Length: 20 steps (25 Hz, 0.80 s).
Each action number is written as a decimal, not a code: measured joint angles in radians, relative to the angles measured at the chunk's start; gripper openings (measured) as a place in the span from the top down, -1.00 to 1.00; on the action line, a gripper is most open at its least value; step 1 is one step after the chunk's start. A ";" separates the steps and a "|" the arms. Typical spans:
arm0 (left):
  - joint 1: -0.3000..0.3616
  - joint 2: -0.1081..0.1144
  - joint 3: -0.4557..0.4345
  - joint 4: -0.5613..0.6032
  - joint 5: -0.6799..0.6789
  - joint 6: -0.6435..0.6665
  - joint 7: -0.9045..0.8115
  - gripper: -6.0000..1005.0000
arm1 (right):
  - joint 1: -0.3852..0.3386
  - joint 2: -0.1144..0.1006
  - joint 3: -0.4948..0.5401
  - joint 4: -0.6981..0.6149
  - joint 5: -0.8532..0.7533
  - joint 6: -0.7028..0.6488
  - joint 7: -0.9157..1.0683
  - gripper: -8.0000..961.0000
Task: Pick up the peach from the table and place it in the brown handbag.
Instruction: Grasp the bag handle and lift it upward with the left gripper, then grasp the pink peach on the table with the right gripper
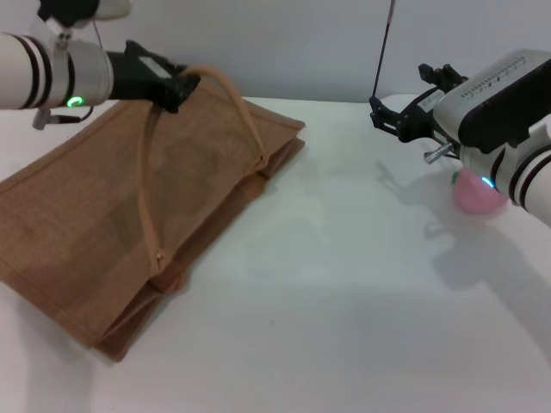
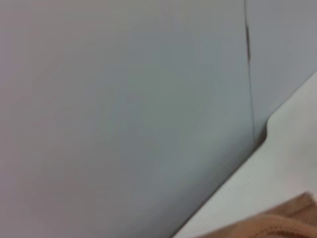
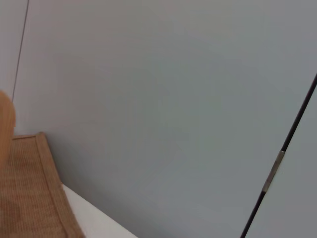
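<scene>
The brown handbag (image 1: 103, 206) lies flat on the left half of the white table (image 1: 344, 284). My left gripper (image 1: 172, 86) is over the bag's far edge, shut on one lighter arched handle (image 1: 231, 96) and holding it up off the bag. The pink peach (image 1: 478, 196) sits on the table at the right, partly hidden under my right arm. My right gripper (image 1: 400, 112) hovers open and empty above the table, a little to the left of and beyond the peach. A corner of the bag shows in the left wrist view (image 2: 277, 225) and in the right wrist view (image 3: 29, 198).
A grey wall (image 1: 284, 43) stands just behind the table's far edge. A thin dark rod (image 1: 384, 47) rises at the back right near my right gripper. Bare tabletop lies between the bag and the peach.
</scene>
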 joint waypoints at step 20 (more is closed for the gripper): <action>0.096 0.008 -0.055 0.334 -0.010 -0.178 -0.113 0.74 | -0.082 -0.004 0.134 -0.212 -0.004 0.186 -0.130 -0.84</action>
